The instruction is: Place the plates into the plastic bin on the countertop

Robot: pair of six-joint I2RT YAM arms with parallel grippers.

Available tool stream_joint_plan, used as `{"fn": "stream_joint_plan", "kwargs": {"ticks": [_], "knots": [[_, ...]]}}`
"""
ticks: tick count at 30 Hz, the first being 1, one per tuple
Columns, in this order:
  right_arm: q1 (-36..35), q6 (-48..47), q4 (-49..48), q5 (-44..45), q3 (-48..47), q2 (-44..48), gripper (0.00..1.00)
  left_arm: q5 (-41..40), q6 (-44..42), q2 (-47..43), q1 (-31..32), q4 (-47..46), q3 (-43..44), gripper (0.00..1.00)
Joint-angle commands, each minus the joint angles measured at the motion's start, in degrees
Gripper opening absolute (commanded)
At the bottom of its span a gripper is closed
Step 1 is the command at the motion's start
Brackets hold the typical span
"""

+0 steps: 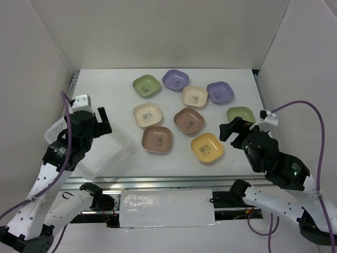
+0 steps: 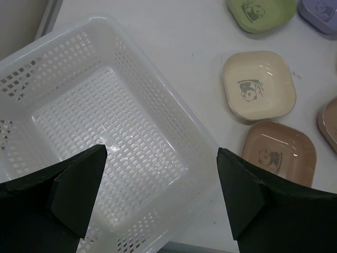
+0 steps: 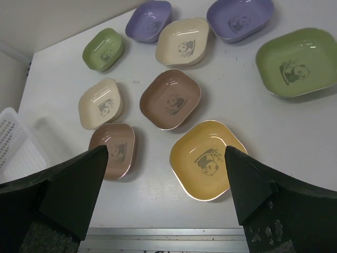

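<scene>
- Plates [image 1: 188,120]: nine, loose on countertop [image 1: 105,87], right of bin [image 1: 108,155].
- Left gripper [image 2: 162,158]: wide open, holding nothing, above bin.
- Right gripper [image 3: 166,153]: wide open, holding nothing.

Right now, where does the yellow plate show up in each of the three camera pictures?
Top external: the yellow plate is at the near right of the plate cluster.
Left wrist: not in it.
Right wrist: the yellow plate sits lower middle, closest to the camera.
Shared landmark: the plastic bin, which fills the left wrist view and shows at the right wrist view's left edge.
</scene>
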State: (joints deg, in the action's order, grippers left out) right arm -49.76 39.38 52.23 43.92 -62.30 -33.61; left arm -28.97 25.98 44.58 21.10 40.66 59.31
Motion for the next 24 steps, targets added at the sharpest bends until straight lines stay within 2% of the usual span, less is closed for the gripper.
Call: {"fn": "stream_joint_plan", "kwargs": {"ticks": [1,5,7,8,10,11,12,14,19,21,24], "knots": [[0.45,-0.61,0.51,1.52,-0.72,0.21,1.0,-2.67,1.18,-0.89,0.17,-1.64,1.16,0.99],[0.97,-2.89,-1.07,-0.59,-0.1,-0.58,1.0,-3.2,1.53,-1.07,0.25,-1.47,1.16,0.99],[1.5,-4.65,-5.01,-2.34,1.74,-1.11,1.0,-3.02,1.36,-0.72,0.25,-1.47,1.16,0.99],[3.85,-5.62,-6.68,-4.26,2.7,-2.59,1.0,-2.67,1.36,-0.72,0.17,-1.55,1.16,0.99],[9.91,-6.76,-10.82,-9.35,3.86,-6.27,1.0,-2.41,1.36,-0.46,0.17,-1.55,1.16,0.99],[13.95,-6.77,-11.27,-16.34,3.51,-11.87,1.0,-2.14,1.36,-0.28,0.17,-1.47,1.25,0.99],[22.69,-6.77,-12.66,-20.59,3.5,-14.62,1.0,-2.14,1.27,0.15,0.17,-1.47,1.25,0.99],[33.17,-7.03,-17.48,-32.16,5.07,-23.73,1.0,-1.62,1.01,0.68,0.25,-1.55,1.25,0.99],[35.69,-7.12,-22.95,-31.53,3.77,-43.86,1.0,-0.56,0.48,2.09,0.08,-1.64,1.16,0.99],[35.96,-7.47,-25.5,-34.33,2.36,-50.99,1.0,0.23,0.13,2.79,0.17,-1.82,1.16,0.99],[36.83,-6.42,-28.14,-35.92,1.05,-56.03,0.98,1.81,-0.4,3.67,0.08,-1.73,1.33,0.99]]}}
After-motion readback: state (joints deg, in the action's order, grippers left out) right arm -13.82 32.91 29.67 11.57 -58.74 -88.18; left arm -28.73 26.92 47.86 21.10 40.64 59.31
